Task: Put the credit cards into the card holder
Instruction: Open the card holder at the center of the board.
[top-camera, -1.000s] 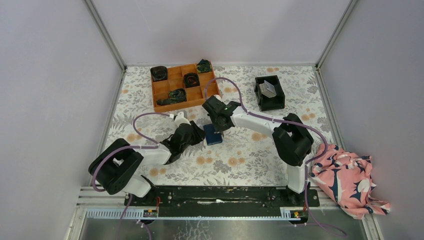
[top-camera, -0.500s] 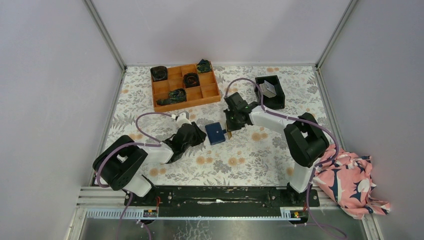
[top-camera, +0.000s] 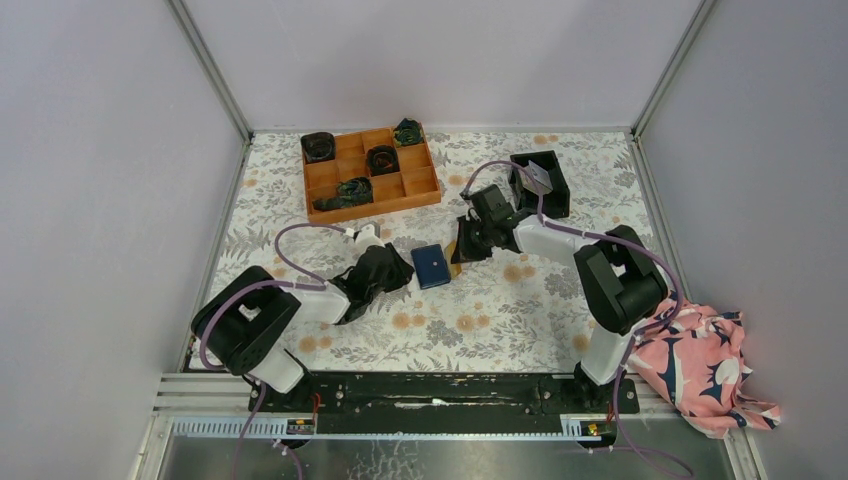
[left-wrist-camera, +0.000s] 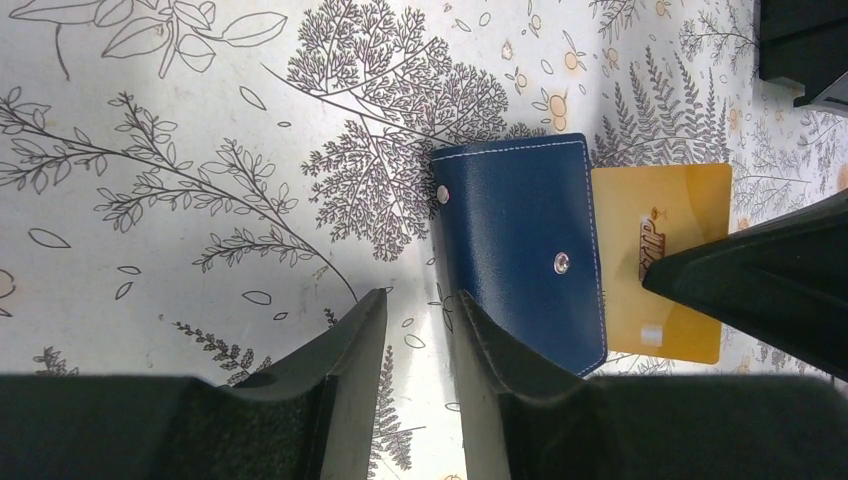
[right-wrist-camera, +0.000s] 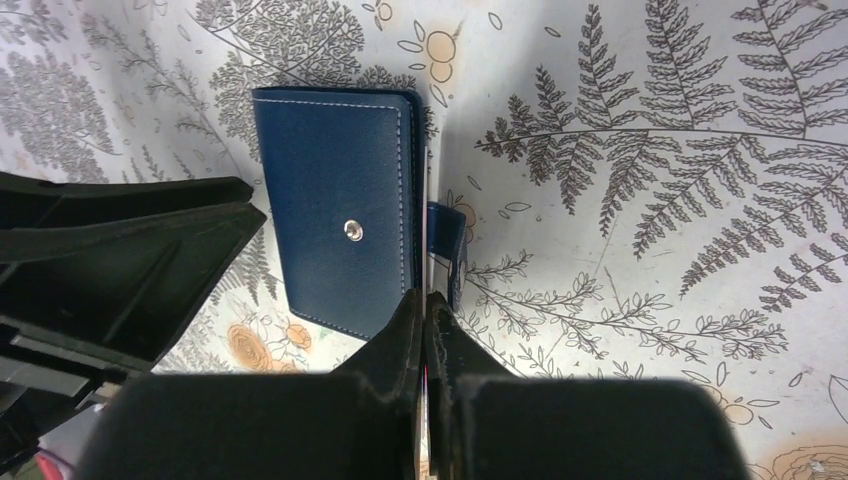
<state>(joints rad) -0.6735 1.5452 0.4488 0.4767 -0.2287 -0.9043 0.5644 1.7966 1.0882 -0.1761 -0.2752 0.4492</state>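
Note:
The dark navy card holder (top-camera: 432, 266) lies closed on the floral table; it also shows in the left wrist view (left-wrist-camera: 525, 245) and the right wrist view (right-wrist-camera: 345, 205), its snap tab (right-wrist-camera: 447, 240) sticking out. My right gripper (top-camera: 461, 254) is shut on a yellow-orange credit card (left-wrist-camera: 660, 262), held at the holder's right edge and seen edge-on in the right wrist view (right-wrist-camera: 427, 262). My left gripper (top-camera: 404, 275) sits at the holder's left side, jaws narrowly open and empty (left-wrist-camera: 420, 300). More grey cards (top-camera: 537, 177) lie in the black bin.
An orange compartment tray (top-camera: 325, 182) with dark bundles stands at the back left. The black square bin (top-camera: 541, 205) is at the back right. A pink patterned cloth (top-camera: 700, 365) lies at the near right, beside the right arm's base.
My right arm has shifted a little right and turned, keeping the yellow card at the card holder's right edge. The holder shifted slightly right. The left gripper barely moved.

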